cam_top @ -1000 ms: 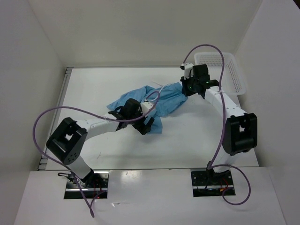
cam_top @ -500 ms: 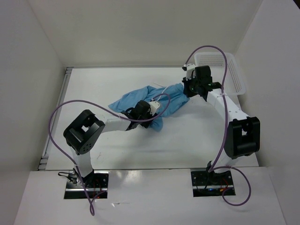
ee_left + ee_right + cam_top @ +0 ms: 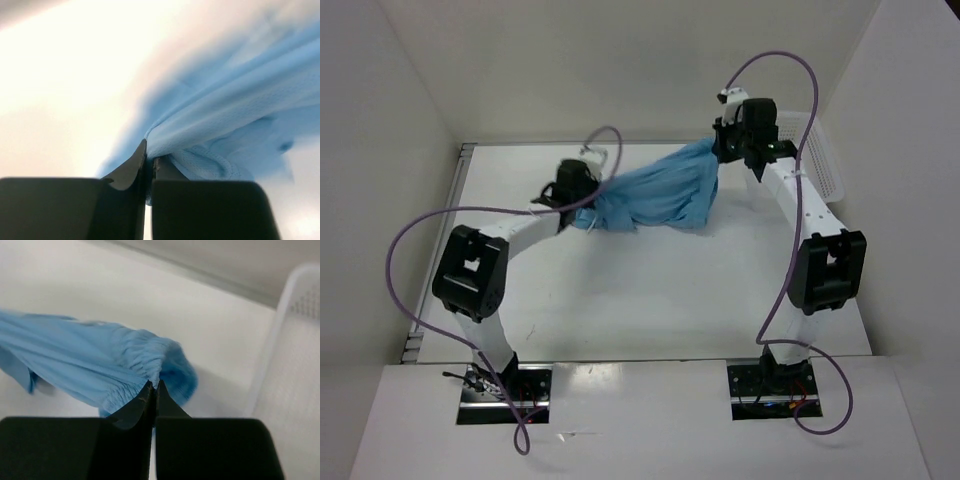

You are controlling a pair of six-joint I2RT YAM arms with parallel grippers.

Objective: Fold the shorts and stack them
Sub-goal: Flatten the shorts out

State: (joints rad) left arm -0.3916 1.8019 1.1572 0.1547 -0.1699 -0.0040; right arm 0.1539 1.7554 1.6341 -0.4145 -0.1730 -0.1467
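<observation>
We see the shorts (image 3: 655, 195) pulled out long between two claws, over the far half of the table (image 3: 650, 300). The left claw (image 3: 588, 197) is pressed together on the left end of the shorts, and its own camera shows blue cloth bunched right at the tips. The right claw (image 3: 724, 152) pinches the gathered waistband (image 3: 145, 357) at the right end, nearer the back wall (image 3: 620, 80). The middle of the shorts sags, and we cannot tell if the low edge touches the table. The basket (image 3: 825, 165) sits in the far right corner, just beside the right claw and against the right wall (image 3: 910, 150). Its near rim is close to the right arm (image 3: 800, 210). The left edge of the table runs along the left wall (image 3: 380, 180), well apart from the left claw. Wide white table shows between the shorts and the arm bases (image 3: 505, 385), so the most room is there. Behind the shorts only a thin strip of table shows before the back wall. Purple cables (image 3: 405, 250) loop above both arms.
</observation>
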